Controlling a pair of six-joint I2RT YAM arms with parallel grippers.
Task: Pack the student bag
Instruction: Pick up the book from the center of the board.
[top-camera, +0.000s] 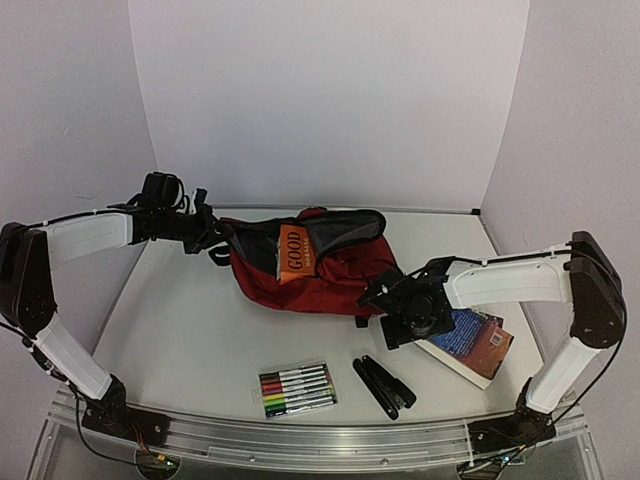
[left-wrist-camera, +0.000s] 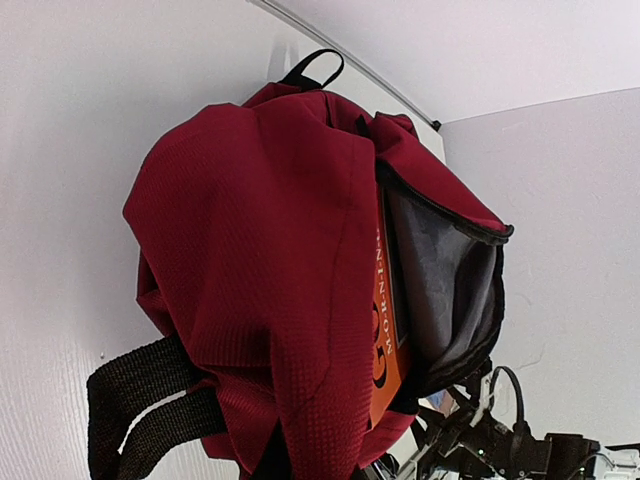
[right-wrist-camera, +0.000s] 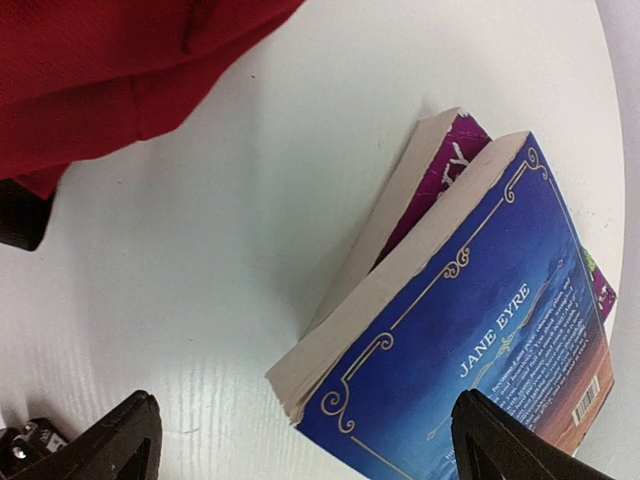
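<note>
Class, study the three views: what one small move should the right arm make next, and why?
Probably lower the right gripper onto the blue book and close on its edge. It hangs wide open just above that book, which lies on a purple book beside the student bag. The bag is open, an orange book already in, and the left gripper is shut at its rim.

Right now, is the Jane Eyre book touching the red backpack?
Apart. The right wrist view shows bare white table between the Jane Eyre book and the red backpack.

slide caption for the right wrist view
Open right end effector above Jane Eyre, stacked on a purple book, beside the student bag.
</note>
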